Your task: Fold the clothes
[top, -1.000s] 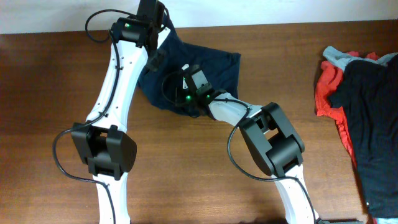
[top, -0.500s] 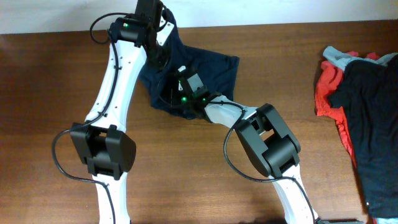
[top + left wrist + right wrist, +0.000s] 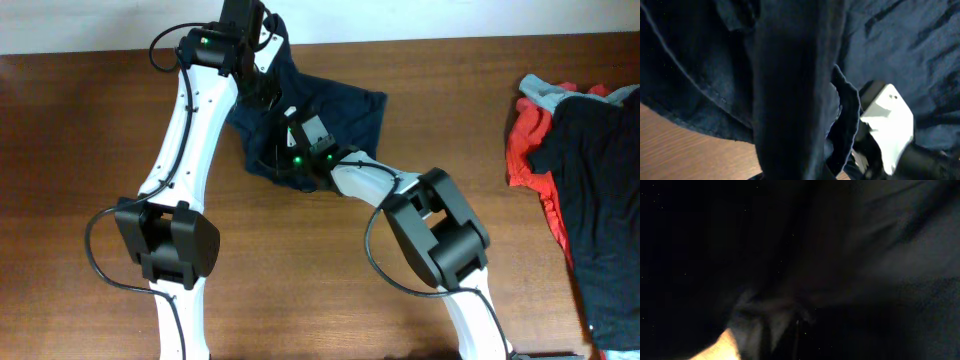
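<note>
Left hand (image 3: pixel 262 85), right hand (image 3: pixel 288 115) both closed

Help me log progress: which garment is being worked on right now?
The navy-blue shorts, with the left hand and right hand on them. The black, orange-red and grey heap lies apart at the right, untouched.

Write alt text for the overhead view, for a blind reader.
Left gripper holds up part of, and right gripper rests on, dark navy-blue cotton shorts on a brown wooden table. Black, orange-red and grey clothes lie piled at the right edge.

Tabletop (image 3: pixel 80 140): brown wood, grain running left to right, faint sheen.
Backdrop (image 3: pixel 60 25): pale strip just beyond the tabletop's far edge.
Light: even, soft.
</note>
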Action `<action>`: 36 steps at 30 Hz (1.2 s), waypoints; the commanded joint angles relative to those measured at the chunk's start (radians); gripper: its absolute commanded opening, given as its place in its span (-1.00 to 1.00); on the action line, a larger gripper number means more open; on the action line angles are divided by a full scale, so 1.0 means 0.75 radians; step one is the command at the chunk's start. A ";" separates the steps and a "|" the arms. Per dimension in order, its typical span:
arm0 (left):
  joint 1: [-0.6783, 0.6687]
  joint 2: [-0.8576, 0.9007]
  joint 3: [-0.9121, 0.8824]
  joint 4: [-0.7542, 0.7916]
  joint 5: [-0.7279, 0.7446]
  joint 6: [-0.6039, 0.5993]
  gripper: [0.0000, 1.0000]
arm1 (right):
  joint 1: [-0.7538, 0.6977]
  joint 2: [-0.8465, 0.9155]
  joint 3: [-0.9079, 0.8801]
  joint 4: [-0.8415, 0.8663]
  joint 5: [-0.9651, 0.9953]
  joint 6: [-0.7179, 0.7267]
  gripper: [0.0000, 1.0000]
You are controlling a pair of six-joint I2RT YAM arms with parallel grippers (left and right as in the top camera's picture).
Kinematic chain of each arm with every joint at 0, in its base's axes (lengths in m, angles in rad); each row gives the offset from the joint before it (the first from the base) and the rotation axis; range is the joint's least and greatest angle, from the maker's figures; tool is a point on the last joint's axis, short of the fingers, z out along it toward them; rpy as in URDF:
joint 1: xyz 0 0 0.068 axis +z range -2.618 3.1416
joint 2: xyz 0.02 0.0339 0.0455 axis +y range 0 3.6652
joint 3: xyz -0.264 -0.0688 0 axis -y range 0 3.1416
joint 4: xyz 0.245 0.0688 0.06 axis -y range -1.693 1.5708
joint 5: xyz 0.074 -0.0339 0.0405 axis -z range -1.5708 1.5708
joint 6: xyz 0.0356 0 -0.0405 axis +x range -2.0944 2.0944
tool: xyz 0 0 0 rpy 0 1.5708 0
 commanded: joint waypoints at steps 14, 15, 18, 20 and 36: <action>-0.014 -0.015 0.032 0.011 0.054 -0.022 -0.99 | -0.494 -0.354 0.004 -0.841 0.008 -0.337 -0.92; -0.015 -0.014 0.032 0.012 0.054 -0.022 -0.99 | -0.522 -0.346 0.004 -0.856 0.009 -0.370 -0.92; -0.033 -0.014 0.032 0.011 0.054 -0.023 -0.99 | -0.606 -0.308 0.003 -0.885 0.079 -0.404 -0.92; -0.036 -0.014 0.032 0.011 0.054 -0.023 -0.99 | -0.623 -0.280 0.003 -0.883 0.087 -0.431 -0.92; -0.041 -0.008 0.024 0.003 0.055 -0.023 -0.99 | -0.627 -0.185 0.018 -0.764 0.089 -0.509 -0.92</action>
